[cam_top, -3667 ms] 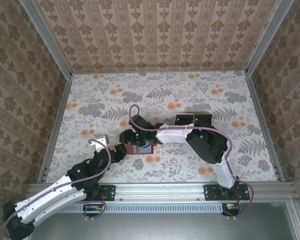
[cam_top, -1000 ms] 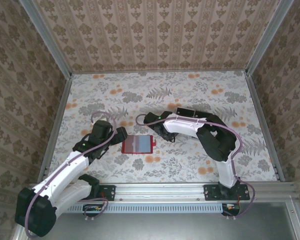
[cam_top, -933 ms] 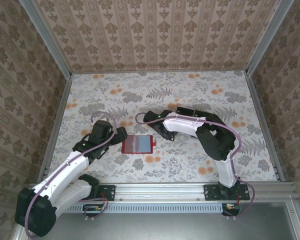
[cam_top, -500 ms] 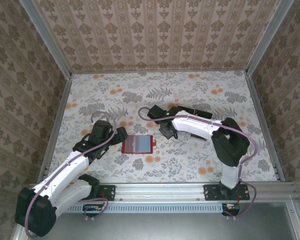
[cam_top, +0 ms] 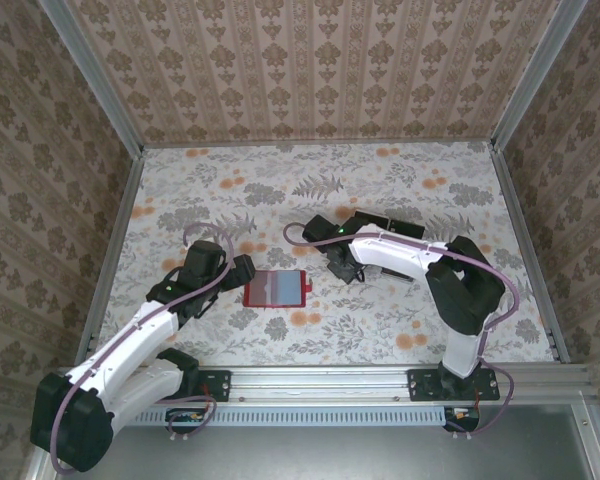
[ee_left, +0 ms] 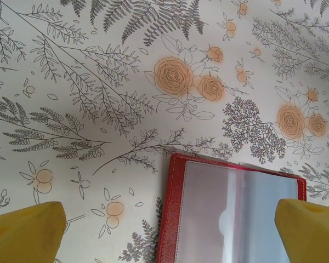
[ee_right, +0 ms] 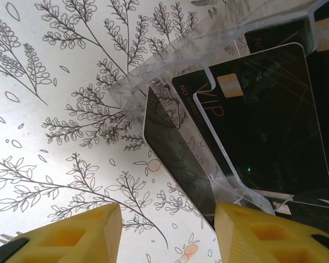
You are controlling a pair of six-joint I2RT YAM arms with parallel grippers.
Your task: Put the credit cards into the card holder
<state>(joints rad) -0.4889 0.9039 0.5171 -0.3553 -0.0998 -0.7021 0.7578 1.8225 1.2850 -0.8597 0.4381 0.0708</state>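
The small red folding card holder lies open on the flowered counter, I think so that its clear pockets face up for loading. The left arm's fingers wait at its 9 o'clock, spread wide and empty (probably to steady it). At its 2 o'clock the right arm's fingers, half spread and holding nothing, face the thin black credit cards standing in a clear plastic slotted tray. The right wrist view shows one card leaning at the tray's front, which is too small to tell from above.
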